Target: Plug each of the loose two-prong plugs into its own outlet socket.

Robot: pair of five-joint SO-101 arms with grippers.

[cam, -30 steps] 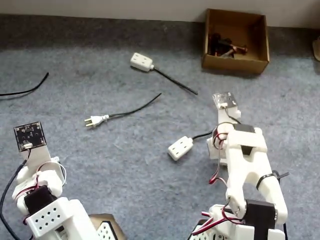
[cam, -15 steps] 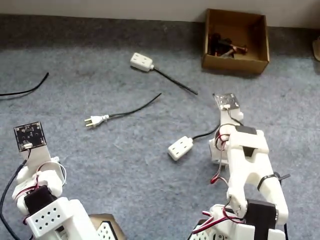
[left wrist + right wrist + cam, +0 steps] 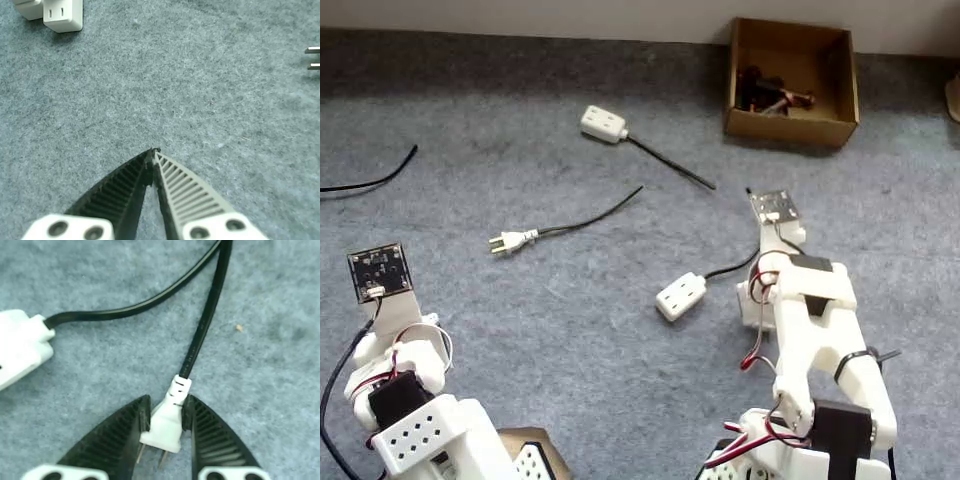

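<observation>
One plug in right gripper points prongs wristward.

One plug is cut off by the frame, so we get just its prongs. We also can't make out what's in the cardboard box at the carpet's far edge.

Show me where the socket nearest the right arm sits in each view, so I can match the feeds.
High view: nearer socket, mid-picture, just left of the right arm.
Right wrist view: at the frame edge, ahead of the right hand clamping a plug.
Left wrist view: a white socket block beyond the left hand; same one or not, cannot tell.
Shared landmark: its black cord, in high and right wrist views.
</observation>
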